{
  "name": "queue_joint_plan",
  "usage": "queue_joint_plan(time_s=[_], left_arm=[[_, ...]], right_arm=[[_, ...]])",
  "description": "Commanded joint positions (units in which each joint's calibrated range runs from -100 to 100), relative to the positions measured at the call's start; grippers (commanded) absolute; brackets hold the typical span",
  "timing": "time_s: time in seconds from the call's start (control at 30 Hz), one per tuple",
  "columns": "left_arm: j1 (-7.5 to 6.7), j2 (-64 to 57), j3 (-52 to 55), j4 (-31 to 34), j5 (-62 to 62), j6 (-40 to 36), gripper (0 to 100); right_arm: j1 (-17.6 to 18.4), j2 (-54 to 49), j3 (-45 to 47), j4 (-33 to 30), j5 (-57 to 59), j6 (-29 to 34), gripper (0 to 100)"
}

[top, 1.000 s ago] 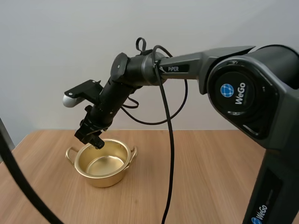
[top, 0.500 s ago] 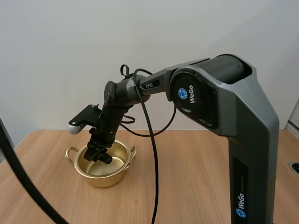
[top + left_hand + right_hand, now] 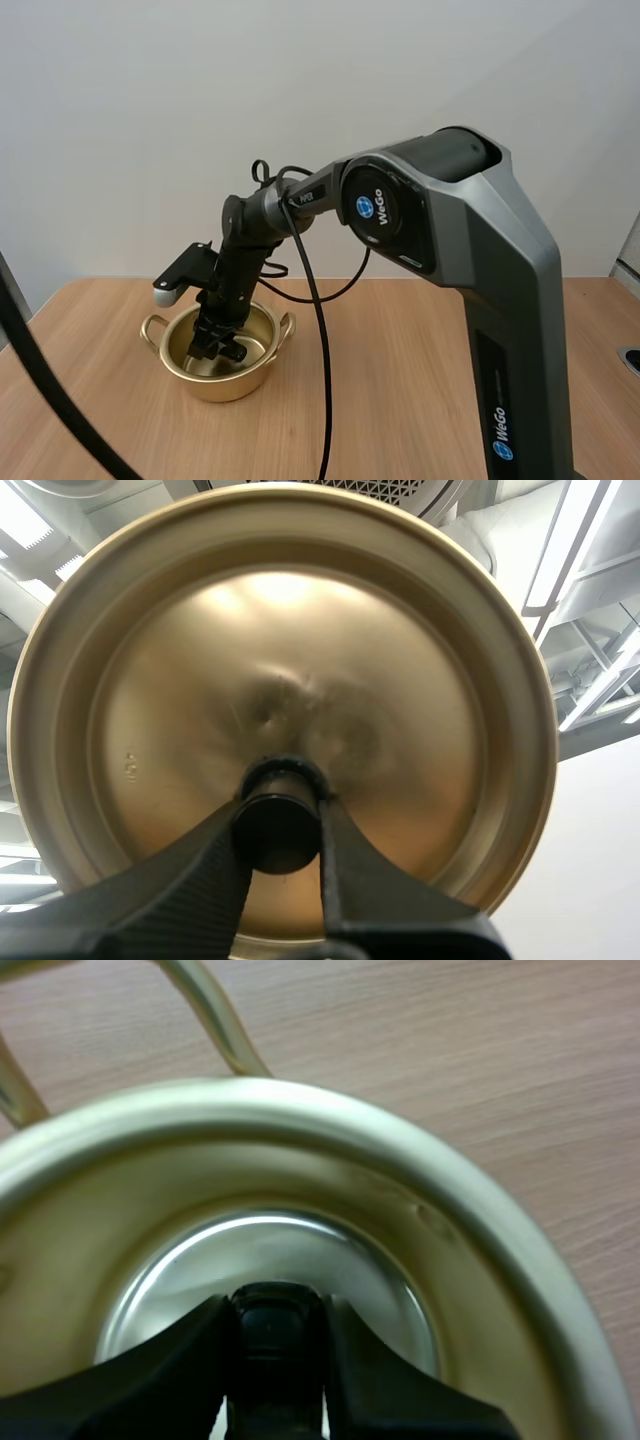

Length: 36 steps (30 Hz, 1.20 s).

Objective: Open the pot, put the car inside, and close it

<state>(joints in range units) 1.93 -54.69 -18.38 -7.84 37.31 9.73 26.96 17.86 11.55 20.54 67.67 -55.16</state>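
Down inside the golden pot (image 3: 232, 383), near the left of the wooden bench (image 3: 420, 380), hangs the right claw (image 3: 222, 348), its arm reaching forward and steeply down over the rim. In the right wrist view the right claw (image 3: 275, 1308) is clamped on a small black object (image 3: 272, 1338). Too little of the object shows to tell what it is. It is held just above the shiny floor of the pot (image 3: 480, 1215), and whether it touches the floor I cannot tell. One looped pot handle (image 3: 215, 1015) shows beyond the rim, over the bench (image 3: 470, 1050).

The left claw (image 3: 278, 815) is clamped on the black knob (image 3: 277, 838) of the golden lid (image 3: 300, 630). Its two fingers pinch the knob from either side, and the lid's round top faces the camera.
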Motion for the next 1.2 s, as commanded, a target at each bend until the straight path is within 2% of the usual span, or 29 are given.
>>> queue_joint_plan(time_s=[0.0,0.43,1.17], left_arm=[[-0.01,0.1,0.0,0.1,0.1,0.0,0],[-0.01,0.1,0.0,2.3,1.4,0.1,0],[-0.01,0.1,0.0,2.3,1.4,0.1,0]], right_arm=[[0.0,0.0,0.0,-0.3,0.0,0.0,0],[0.0,0.0,0.0,-0.7,-1.3,0.0,0],[0.0,0.2,0.0,-0.7,-1.8,0.0,0]])
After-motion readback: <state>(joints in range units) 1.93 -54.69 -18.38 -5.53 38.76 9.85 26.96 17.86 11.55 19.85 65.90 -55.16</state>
